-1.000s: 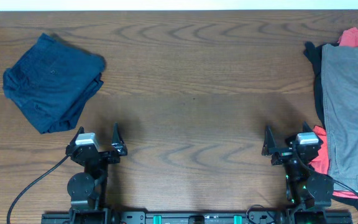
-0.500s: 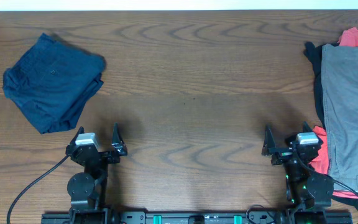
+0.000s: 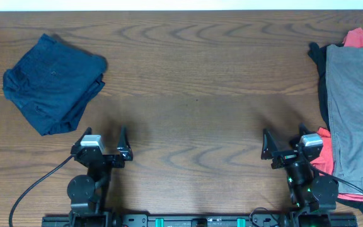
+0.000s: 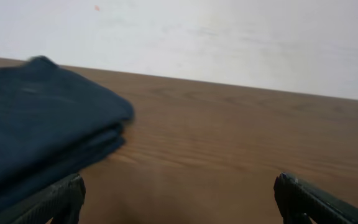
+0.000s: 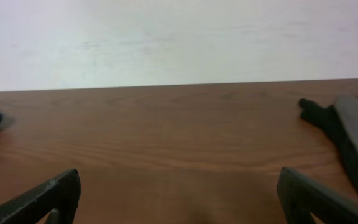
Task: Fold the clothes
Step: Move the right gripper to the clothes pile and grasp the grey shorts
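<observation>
Left gripper: it is wide open. Its two fingers are far apart and there is nothing between them. It sits well above the table.

Right gripper: it is wide open too. Nothing is between its fingers, and it is well above the wood as well.

Blue clothes: a dark blue bundle, folded over into a soft stack. It lies in front of the left gripper and a bit to its left. It is near but not touching.

Grey cloth: a big flat grey piece on top of a pile. It lies just to the right of the right gripper and stretches far out in front of it.

Red cloth: a bit of it pokes out from under the grey cloth, right beside the right gripper. I cannot tell if they touch. More red shows at the far end of the pile.

Black cloth: it peeks out along the pile's edge, in front of the right gripper and to its right.

Wall: plain white, far in front of both grippers.
</observation>
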Robot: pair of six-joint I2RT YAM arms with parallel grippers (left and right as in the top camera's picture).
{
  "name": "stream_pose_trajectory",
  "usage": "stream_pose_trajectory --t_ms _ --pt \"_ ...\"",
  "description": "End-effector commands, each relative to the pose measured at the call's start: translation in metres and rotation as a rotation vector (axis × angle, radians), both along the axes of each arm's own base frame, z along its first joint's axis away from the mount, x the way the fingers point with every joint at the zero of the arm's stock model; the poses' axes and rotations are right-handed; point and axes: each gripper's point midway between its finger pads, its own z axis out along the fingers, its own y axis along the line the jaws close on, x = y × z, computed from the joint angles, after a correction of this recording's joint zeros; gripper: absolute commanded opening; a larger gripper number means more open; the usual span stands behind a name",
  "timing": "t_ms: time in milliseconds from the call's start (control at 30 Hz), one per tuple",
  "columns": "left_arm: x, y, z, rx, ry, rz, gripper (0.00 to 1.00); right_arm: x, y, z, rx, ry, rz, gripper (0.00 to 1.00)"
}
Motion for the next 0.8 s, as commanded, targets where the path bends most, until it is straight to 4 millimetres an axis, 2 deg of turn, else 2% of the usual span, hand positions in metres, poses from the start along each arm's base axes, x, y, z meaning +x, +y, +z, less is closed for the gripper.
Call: stream_pose_trajectory --t_ms 0,267,467,600,767 --pt "-0.004 -0.013 0.015 -0.056 0.008 -0.073 0.98 -0.005 0.008 0.018 0.039 -0.019 0.052 0.99" --pt "-0.002 -0.016 0.039 -0.071 0.166 -0.083 0.98 -0.006 0.005 0.039 0.039 0.089 0.030 0.99" --pt "0.008 -0.016 0.045 -0.086 0.387 -0.076 0.98 0.008 0.003 0.054 0.027 0.254 0.019 0.99" --pt "0.009 -0.015 0.044 -0.094 0.568 -0.070 0.98 0.023 0.003 0.052 -0.036 0.423 0.034 0.99" --pt "0.007 -0.016 0.045 -0.107 0.761 -0.063 0.98 0.037 -0.001 0.037 -0.138 0.683 0.054 0.99"
